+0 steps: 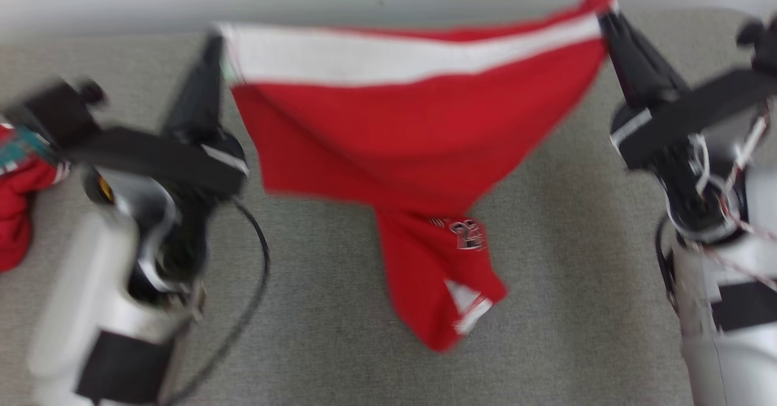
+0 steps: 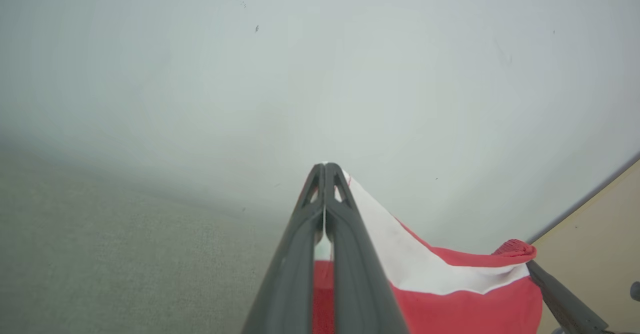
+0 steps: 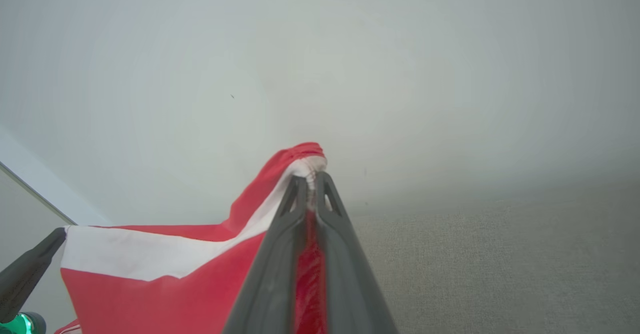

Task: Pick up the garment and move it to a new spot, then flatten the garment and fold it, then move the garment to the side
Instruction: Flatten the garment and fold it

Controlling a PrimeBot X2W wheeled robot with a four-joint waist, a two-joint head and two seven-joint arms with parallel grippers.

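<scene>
Garment [image 1: 413, 151] hung spread over the table [image 1: 576, 242]: my left hand [image 1: 217, 39] and right hand [image 1: 608, 16] were each closed on a waistband corner, I think to open it for flattening.

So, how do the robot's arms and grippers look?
The left gripper and right gripper each have two long, dark grey, tapering fingers with cut-outs near the tips. Both forearms are white with black bands. A black cable loops beside the left; thin white and red wires cross the right.
</scene>
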